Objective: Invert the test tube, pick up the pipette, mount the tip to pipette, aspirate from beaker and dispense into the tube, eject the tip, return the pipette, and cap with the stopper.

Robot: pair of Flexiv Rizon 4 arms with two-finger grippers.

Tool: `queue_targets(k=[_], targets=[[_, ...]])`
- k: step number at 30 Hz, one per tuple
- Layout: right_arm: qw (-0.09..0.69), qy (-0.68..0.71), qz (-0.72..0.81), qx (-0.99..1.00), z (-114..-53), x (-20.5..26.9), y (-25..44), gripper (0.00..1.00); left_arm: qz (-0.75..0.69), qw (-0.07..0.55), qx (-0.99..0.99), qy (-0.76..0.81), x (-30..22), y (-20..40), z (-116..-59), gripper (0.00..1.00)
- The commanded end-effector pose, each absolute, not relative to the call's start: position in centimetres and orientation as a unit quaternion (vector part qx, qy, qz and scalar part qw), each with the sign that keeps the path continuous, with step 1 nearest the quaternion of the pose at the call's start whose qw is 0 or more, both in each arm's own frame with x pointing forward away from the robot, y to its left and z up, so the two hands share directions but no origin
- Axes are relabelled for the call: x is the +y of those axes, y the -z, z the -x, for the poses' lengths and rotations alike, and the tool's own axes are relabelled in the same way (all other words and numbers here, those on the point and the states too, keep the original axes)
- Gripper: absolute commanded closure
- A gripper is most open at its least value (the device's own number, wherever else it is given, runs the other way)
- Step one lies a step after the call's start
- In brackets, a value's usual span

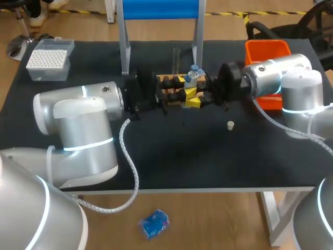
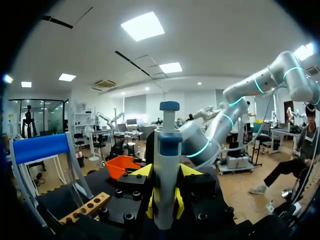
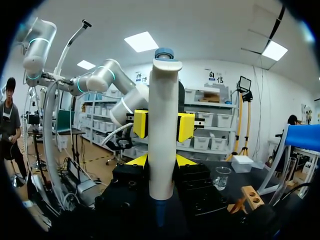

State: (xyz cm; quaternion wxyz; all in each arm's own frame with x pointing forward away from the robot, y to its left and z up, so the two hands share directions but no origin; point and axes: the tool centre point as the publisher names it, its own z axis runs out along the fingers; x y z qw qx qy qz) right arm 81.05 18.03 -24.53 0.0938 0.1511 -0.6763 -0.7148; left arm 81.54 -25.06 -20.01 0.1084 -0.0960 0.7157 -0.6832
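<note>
The white pipette [image 1: 192,78] with a blue top stands upright over the table's middle, between both grippers. My right gripper [image 3: 160,162] is shut on its body [image 3: 162,130] from the right. Coming from the left, my left gripper [image 2: 164,205] has its yellow tips pressed on both sides of the pipette [image 2: 166,170], shut on it. In the head view the left gripper [image 1: 182,88] and the right gripper [image 1: 196,94] meet tip to tip. A glass test tube [image 1: 176,54] stands behind them. The small beaker [image 3: 221,176] sits on the table. The white stopper [image 1: 230,124] lies at front right.
A wooden tube rack [image 1: 171,83] lies under the grippers. The white tip box [image 1: 47,60] stands at back left, and an orange bin [image 1: 268,52] at back right. A blue-topped stand [image 1: 158,10] rises behind the rack.
</note>
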Motion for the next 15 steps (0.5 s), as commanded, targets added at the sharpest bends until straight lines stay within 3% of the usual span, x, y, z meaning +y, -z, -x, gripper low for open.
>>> queue_targets(k=[1,6,10,15], targets=[[0.096,0.714,-0.152,-0.676,-81.3,18.02,24.6,1.0,0.094,0.106,0.719,0.68,-25.31,20.03,-81.38,0.74],[0.1,0.712,-0.151,-0.678,-81.32,18.04,24.73,1.0,0.091,0.105,0.72,0.68,-25.38,20.03,-81.35,0.55],[0.102,0.712,-0.151,-0.678,-81.34,18.04,24.77,1.0,0.091,0.104,0.721,0.679,-25.43,20.04,-81.33,0.52],[0.102,0.712,-0.15,-0.678,-81.36,18.02,24.78,1.0,0.092,0.106,0.721,0.679,-25.43,20.09,-81.33,0.58]])
